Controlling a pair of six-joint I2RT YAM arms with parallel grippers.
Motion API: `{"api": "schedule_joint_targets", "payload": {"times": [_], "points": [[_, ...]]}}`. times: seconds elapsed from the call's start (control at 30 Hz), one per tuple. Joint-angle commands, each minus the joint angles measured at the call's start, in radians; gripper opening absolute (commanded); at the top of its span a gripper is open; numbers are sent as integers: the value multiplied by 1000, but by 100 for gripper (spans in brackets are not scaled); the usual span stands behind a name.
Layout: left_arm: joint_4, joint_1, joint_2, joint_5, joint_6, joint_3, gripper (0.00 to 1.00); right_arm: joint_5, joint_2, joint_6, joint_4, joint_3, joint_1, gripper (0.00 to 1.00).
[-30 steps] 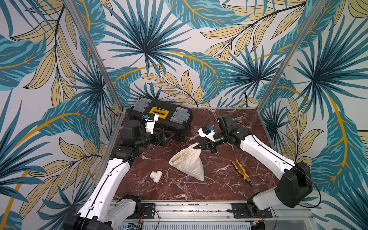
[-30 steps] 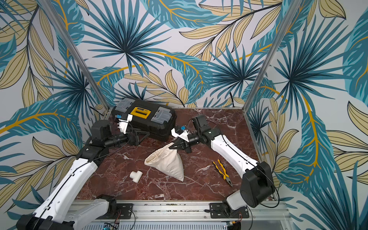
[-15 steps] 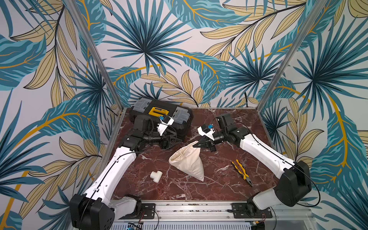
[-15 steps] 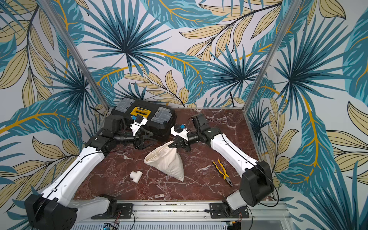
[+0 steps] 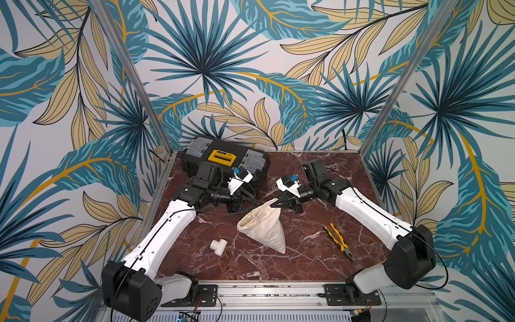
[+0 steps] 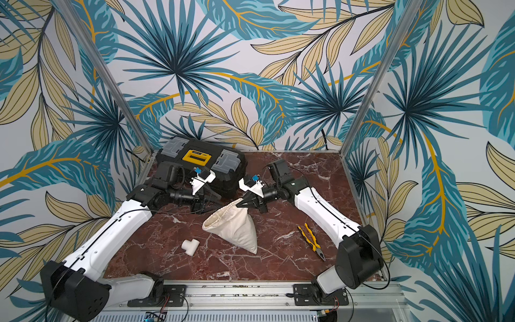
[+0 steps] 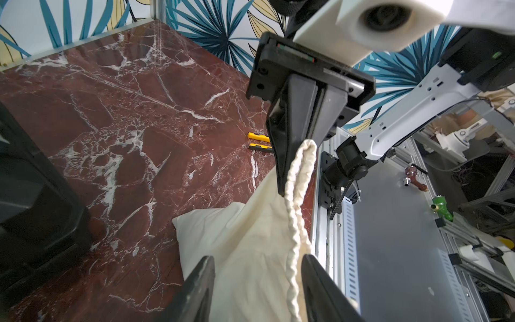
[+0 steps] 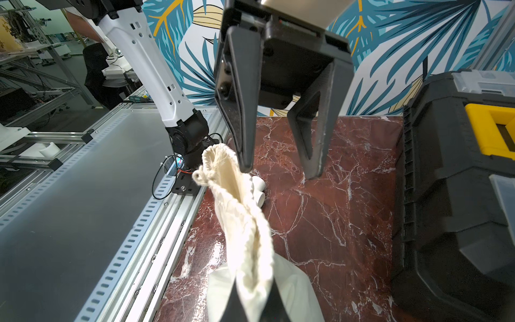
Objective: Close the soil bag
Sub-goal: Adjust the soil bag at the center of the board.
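Hanging mid-table over the marble table [image 5: 320, 172], the soil bag [image 5: 264, 228] has its long axis running roughly up and down. Gathered mouth faces up, pointed bottom corner aims down. The far end of the hem is pinched in the right gripper [image 5: 274, 205], jaws pressed together on the cloth. Left gripper [image 8: 280, 171] has its jaws spread, with one fingertip [image 8: 246, 164] just beside the hem's other end; can't tell if it touches. Black toolbox [image 5: 223, 159] far-left, pipe tee [image 5: 218, 246] near-left, pliers [image 5: 338, 241] right, all apart from the bag.
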Motion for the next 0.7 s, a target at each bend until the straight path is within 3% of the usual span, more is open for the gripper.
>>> {"api": "schedule_joint_targets", "payload": {"times": [0.0, 0.37, 0.67], "points": [[-44, -11, 4, -2, 28, 34, 53, 5, -1, -16, -32, 12, -3, 1], [-96, -38, 13, -28, 76, 45, 50, 10, -10, -4, -29, 11, -2, 1], [-98, -51, 27, -35, 71, 56, 35, 13, -20, 16, -21, 7, -2, 2]]}}
